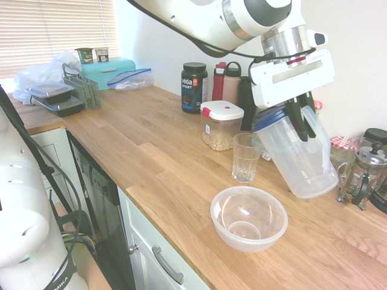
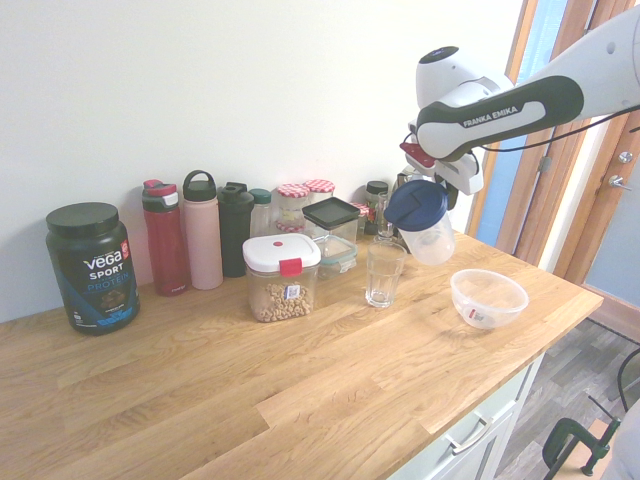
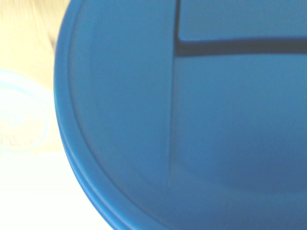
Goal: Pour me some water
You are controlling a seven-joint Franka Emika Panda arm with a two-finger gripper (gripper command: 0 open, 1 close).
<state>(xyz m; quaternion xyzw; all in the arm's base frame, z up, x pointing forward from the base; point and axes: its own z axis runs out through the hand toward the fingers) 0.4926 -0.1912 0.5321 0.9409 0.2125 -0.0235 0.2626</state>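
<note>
My gripper [image 1: 305, 124] is shut on the handle of a clear plastic water jug [image 1: 299, 160] with a blue lid [image 2: 415, 205]. The jug hangs tilted above the wooden counter [image 1: 151, 151], its lid end leaning toward an empty clear drinking glass [image 1: 247, 157] that stands upright just beside and below it. In the second exterior view the jug [image 2: 430, 238] sits right of the glass [image 2: 384, 273] and slightly higher. The blue lid [image 3: 192, 120] fills most of the wrist view. I cannot tell whether water is in the jug.
An empty clear plastic bowl [image 1: 248, 217] sits near the counter's front edge, close to the glass. A white-lidded container of chickpeas [image 1: 221, 124], a black Vega tub [image 1: 194, 87], bottles [image 2: 200, 230] and jars line the wall. A French press [image 1: 366, 175] stands beyond the jug.
</note>
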